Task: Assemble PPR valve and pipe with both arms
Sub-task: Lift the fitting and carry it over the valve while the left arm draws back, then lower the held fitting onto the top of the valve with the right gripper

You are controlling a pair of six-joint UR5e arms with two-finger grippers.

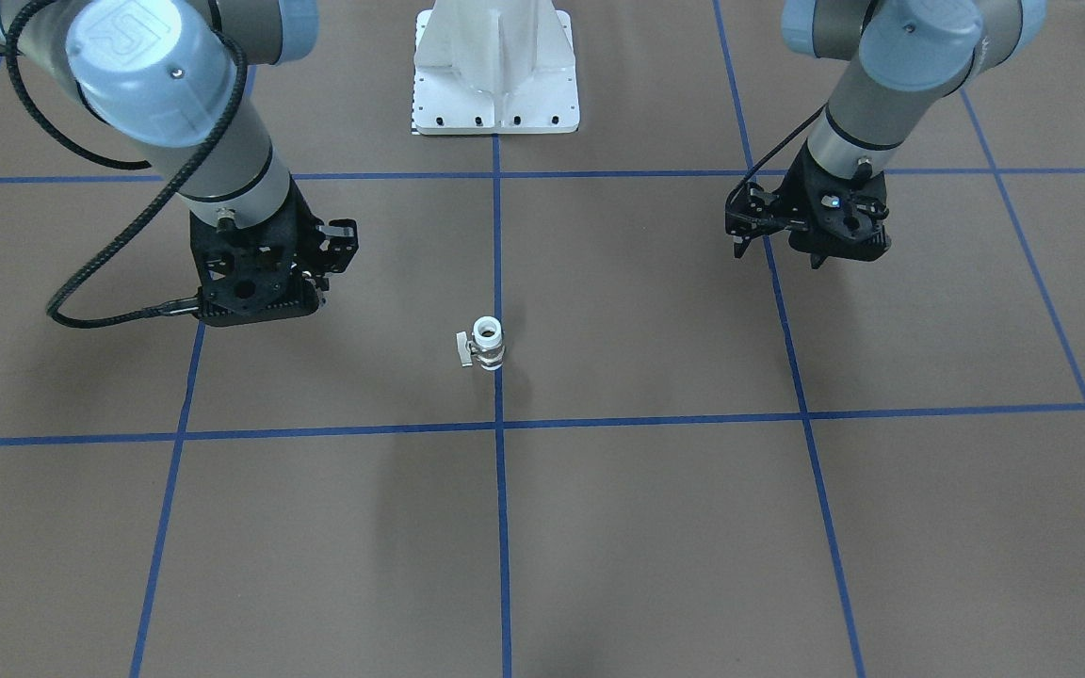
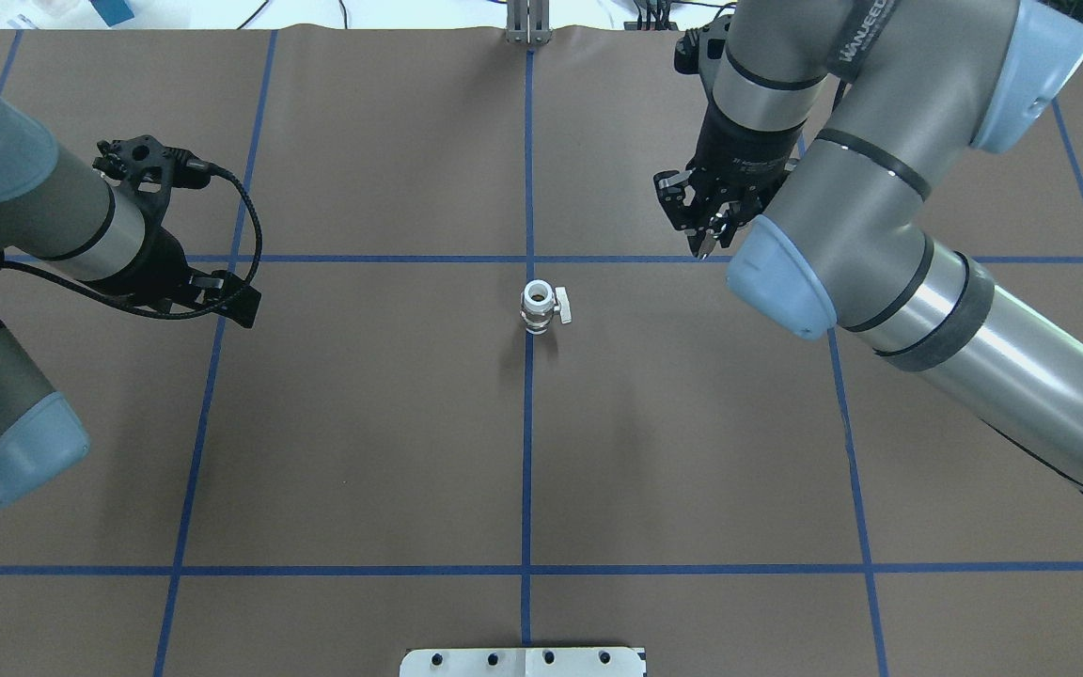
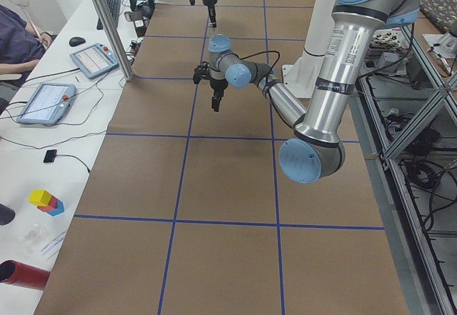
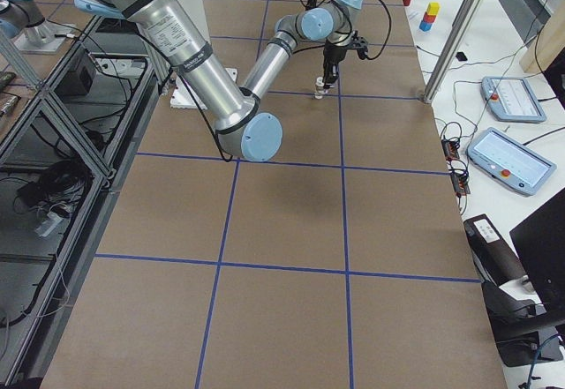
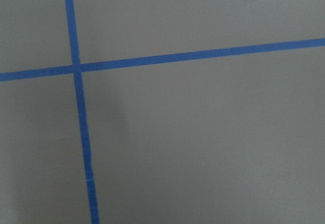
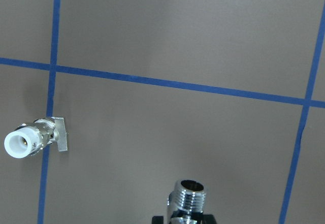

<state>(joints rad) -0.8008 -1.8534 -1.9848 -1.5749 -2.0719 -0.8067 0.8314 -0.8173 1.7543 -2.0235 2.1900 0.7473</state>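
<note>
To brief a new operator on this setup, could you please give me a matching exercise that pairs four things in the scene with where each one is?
Things:
1. PPR valve
2. pipe
3. left gripper
4. white pedestal

Places:
A. above a crossing of blue tape lines, with nothing seen in it
B. held clear of the table in the right gripper
C. on the robot's side of the table
D. upright on the table, on the centre blue line

Pairs: 1-D, 2-B, 3-A, 4-C.
</note>
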